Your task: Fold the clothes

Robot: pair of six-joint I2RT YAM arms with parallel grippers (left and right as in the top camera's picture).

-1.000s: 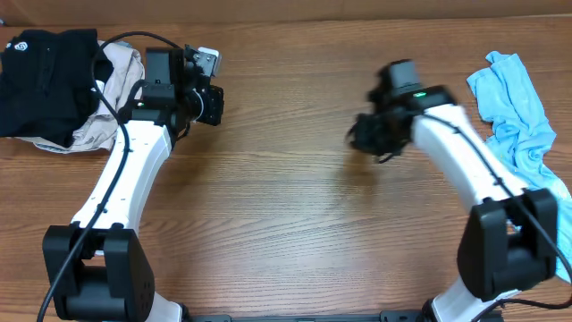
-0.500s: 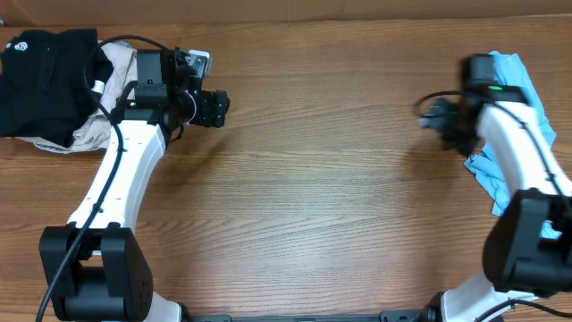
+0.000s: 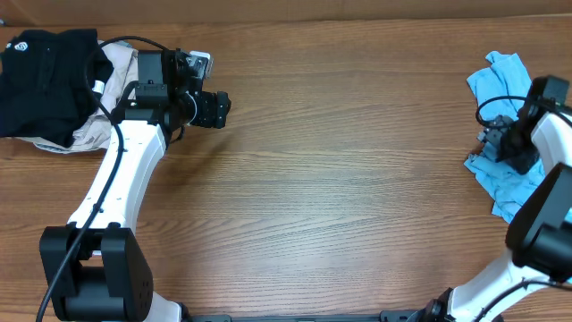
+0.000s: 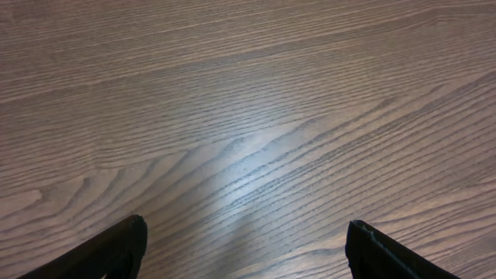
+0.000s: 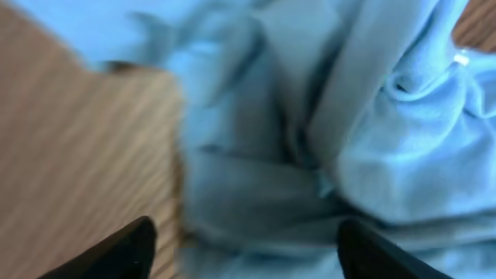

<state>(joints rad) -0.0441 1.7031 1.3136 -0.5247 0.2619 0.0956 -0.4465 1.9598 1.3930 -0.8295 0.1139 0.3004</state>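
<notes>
The clothes, a crumpled light sky-blue T-shirt (image 3: 502,79), lie bunched at the table's right edge. My right gripper (image 3: 491,140) hangs over the shirt's left border, jaws open. In the right wrist view the blue fabric (image 5: 325,132) fills the middle and right of the frame, blurred, between the two dark fingertips (image 5: 124,248), which hold nothing. My left gripper (image 3: 222,108) is at the upper left of the table, open over bare wood. The left wrist view shows only wood grain between its spread fingertips (image 4: 116,248).
A black garment with a small white logo (image 3: 45,76) and a beige garment (image 3: 112,98) are piled at the far left, beside the left arm. The brown wooden table (image 3: 340,179) spans the space between the arms.
The right arm has swung from the table's middle out to the right edge, over the blue shirt. Both grippers went from shut to open. The left arm barely moved.
</notes>
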